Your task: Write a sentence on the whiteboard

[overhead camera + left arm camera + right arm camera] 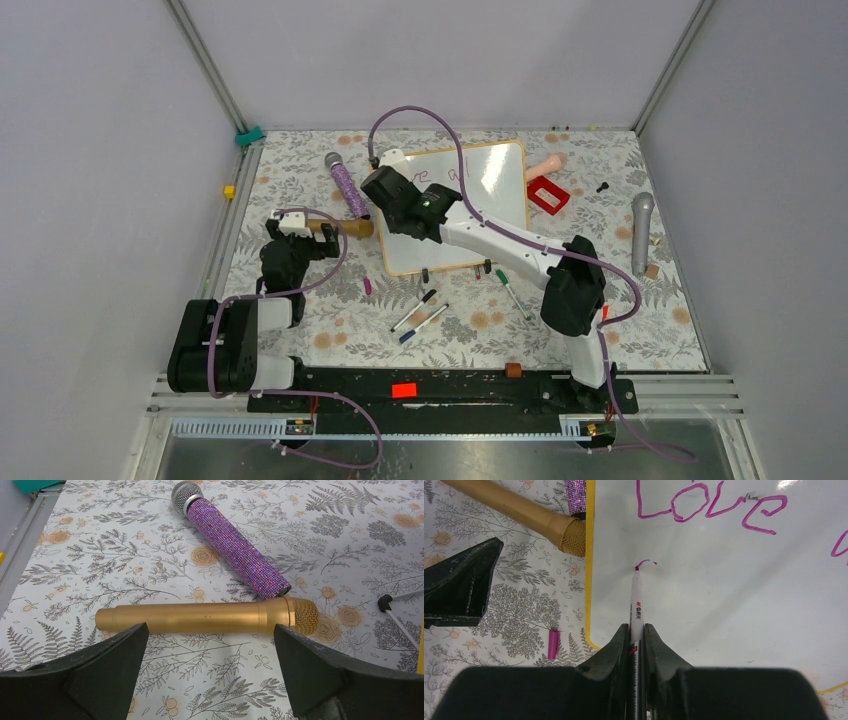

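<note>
Our right claw (636, 630) pinches the marker (636, 597), tip on the whiteboard (724, 605), to extend the sentence (709, 505); left claw (210, 629) hangs spread.

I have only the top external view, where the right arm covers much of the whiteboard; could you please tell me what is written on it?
Observer: In the right wrist view, the sentence on the whiteboard reads "Love", with another word starting at the right edge.
Operator: Thank you. Is the pen at the board?
Observer: The right gripper is shut on the marker, and its tip sits at the end of a short stroke below "Love".
Operator: And the left gripper, please?
Observer: The left gripper is open and holds nothing; the gold microphone lies just ahead of it.
</note>
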{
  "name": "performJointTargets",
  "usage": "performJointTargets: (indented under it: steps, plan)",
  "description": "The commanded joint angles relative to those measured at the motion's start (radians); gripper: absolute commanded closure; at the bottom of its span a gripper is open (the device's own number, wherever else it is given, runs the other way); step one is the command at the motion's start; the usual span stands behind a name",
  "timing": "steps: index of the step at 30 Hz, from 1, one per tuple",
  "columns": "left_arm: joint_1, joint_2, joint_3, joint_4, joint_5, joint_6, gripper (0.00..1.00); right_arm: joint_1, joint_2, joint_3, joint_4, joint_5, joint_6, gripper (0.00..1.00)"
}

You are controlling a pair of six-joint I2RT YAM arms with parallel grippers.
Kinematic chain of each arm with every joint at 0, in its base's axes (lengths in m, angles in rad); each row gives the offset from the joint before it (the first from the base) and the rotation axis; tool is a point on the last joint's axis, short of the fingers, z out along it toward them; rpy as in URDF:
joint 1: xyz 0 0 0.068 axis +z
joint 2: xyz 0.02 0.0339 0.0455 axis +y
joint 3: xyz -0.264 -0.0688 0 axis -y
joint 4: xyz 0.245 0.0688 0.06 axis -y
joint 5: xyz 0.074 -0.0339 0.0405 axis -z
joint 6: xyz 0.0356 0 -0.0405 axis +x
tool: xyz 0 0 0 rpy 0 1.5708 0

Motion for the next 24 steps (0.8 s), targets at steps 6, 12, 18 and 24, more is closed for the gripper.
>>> performJointTargets:
  steps: [6, 12, 18, 24]
  plan:
    - [-0.001, -0.01, 0.005, 0.06, 0.019, 0.016, 0.01, -0.007, -0.011, 0.013, -0.025, -0.014, 0.017, 1.0]
    - [-0.002, -0.011, 0.005, 0.06, 0.019, 0.016, 0.01, -0.007, -0.022, -0.004, -0.025, -0.001, 0.023, 1.0]
    - [-0.002, -0.011, 0.005, 0.06, 0.019, 0.016, 0.01, -0.007, -0.025, -0.007, -0.03, 0.014, 0.028, 1.0]
    - [-0.002, -0.011, 0.005, 0.06, 0.019, 0.016, 0.01, -0.007, -0.03, -0.014, -0.033, 0.024, 0.033, 1.0]
